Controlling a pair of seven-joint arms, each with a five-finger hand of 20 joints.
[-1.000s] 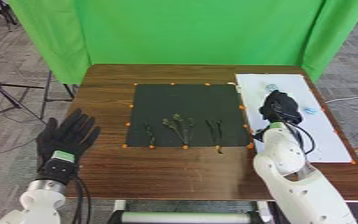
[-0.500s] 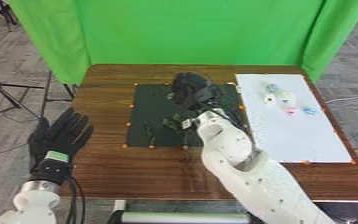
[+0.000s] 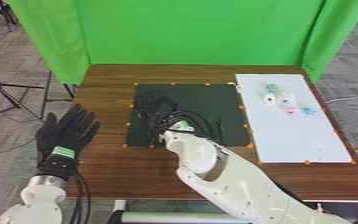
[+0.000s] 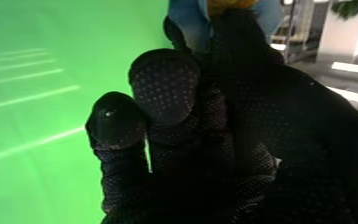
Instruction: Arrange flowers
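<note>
Having swung left from near the bench's (image 3: 140,175) right edge, the right robot hand (image 3: 153,106) pinches a blue-and-orange flower (image 4: 190,22) over the dark mat (image 3: 202,100); the left robot hand (image 3: 63,135), fingers extended, hovers by the left edge.

1. A brown wooden desk (image 3: 113,175) carries the layout.
2. A black mat (image 3: 213,97) lies flat near the middle of the desk.
3. A white sheet (image 3: 304,142) lies just beside the mat, along the right side.
4. Small orange markers (image 3: 250,145) dot the edges of both.
</note>
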